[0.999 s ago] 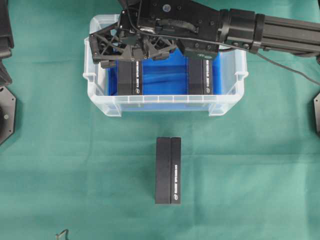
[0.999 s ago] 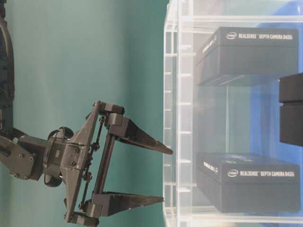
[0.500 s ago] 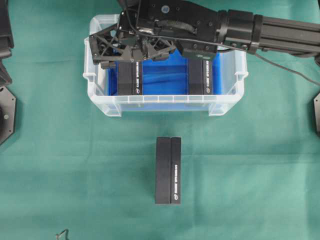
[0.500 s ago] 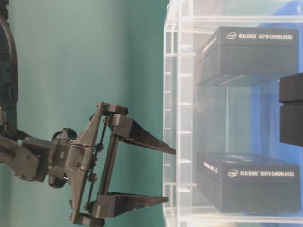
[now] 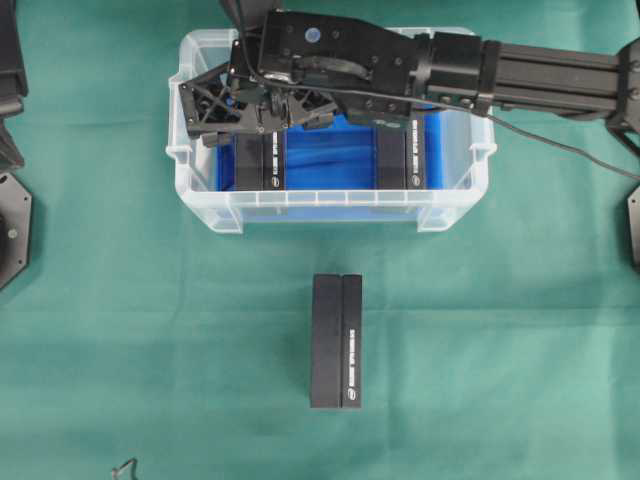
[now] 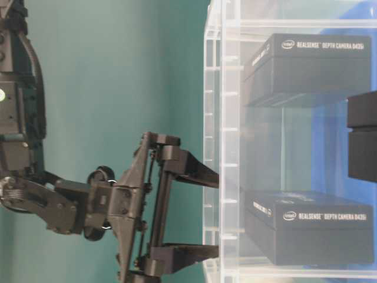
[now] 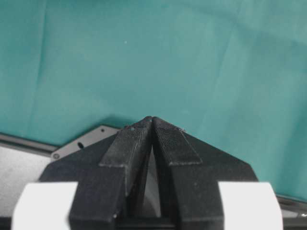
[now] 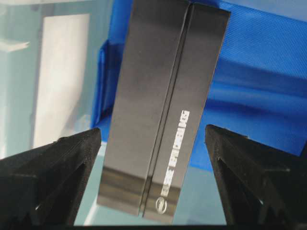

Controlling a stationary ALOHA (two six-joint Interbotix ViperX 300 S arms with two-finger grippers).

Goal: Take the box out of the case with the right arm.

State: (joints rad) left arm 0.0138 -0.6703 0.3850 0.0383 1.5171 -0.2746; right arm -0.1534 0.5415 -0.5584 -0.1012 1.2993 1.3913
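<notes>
A black box lies on the green cloth, well apart from any container.

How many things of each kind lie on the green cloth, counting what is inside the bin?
Black boxes: 3, two in the bin, one on the cloth
Clear bin: 1
Blue sheet: 1
Total: 5

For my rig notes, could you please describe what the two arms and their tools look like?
The right arm is all black, with a thin black cable along it and a small blue round mark on top. Its tool has pointed fingers on a lattice frame. The left tool is black with ribbed fingers and white parts at its base.
</notes>
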